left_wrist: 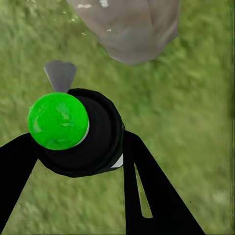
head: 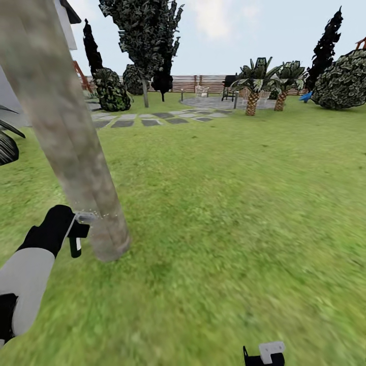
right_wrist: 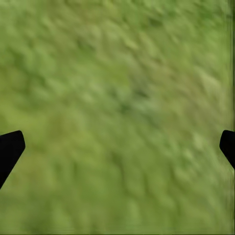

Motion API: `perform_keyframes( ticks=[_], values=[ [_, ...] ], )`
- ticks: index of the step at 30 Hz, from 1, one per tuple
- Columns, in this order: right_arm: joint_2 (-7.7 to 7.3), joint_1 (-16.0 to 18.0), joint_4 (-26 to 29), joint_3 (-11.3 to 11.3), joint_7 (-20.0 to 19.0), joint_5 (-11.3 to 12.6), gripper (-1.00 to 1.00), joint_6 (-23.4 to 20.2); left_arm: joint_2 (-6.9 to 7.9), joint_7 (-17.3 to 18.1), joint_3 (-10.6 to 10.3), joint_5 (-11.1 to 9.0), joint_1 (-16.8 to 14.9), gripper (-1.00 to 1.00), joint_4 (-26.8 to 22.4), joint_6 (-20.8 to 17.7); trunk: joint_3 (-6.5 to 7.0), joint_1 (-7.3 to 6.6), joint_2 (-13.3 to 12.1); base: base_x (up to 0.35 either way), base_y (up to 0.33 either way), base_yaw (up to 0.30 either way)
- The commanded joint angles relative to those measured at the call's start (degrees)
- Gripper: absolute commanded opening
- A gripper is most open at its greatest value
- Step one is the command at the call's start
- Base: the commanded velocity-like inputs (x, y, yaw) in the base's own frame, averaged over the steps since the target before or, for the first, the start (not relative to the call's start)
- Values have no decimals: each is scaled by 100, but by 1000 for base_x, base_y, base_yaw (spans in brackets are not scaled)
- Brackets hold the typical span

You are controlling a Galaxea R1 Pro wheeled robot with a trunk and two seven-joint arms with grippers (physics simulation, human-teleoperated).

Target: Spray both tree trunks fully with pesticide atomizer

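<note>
Grey-brown trunk [head: 76, 152] leans across my head view at left, base in grass [head: 213, 229]. My left gripper [left_wrist: 81, 147] clamped on sprayer [left_wrist: 73, 132], green cap facing wrist camera, nozzle just beside bark low on trunk. My right gripper [right_wrist: 117, 147] over bare lawn, fingertips [right_wrist: 10, 147] wide apart, holding nothing.

head: forward-down over lawn | left wrist: close, shares tree trunk [head: 76, 152] | right wrist: faces grass [right_wrist: 117, 98]
</note>
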State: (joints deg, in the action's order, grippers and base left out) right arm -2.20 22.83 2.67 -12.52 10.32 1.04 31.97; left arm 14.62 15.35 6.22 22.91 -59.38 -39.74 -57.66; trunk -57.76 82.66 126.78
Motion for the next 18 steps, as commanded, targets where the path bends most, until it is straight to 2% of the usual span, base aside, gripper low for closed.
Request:
perform_keyframes(
  ticks=[1, 5, 18],
  values=[
    [0, 2, 1, -48, 33, 10, 100, 4, -3, 56, 18, 65, -4, -100, -7, -17, -5, 1, 2, 167, -231, 0],
    [0, 2, 2, -48, 31, 10, 100, 2, -3, 56, 23, 66, -3, -100, -7, -17, -5, 1, 2, 101, -254, 0],
    [0, 2, -1, -48, 31, 10, 100, 3, 5, 56, 28, 73, -3, -100, -7, -17, -5, 1, 2, 9, -274, 0]
  ],
)
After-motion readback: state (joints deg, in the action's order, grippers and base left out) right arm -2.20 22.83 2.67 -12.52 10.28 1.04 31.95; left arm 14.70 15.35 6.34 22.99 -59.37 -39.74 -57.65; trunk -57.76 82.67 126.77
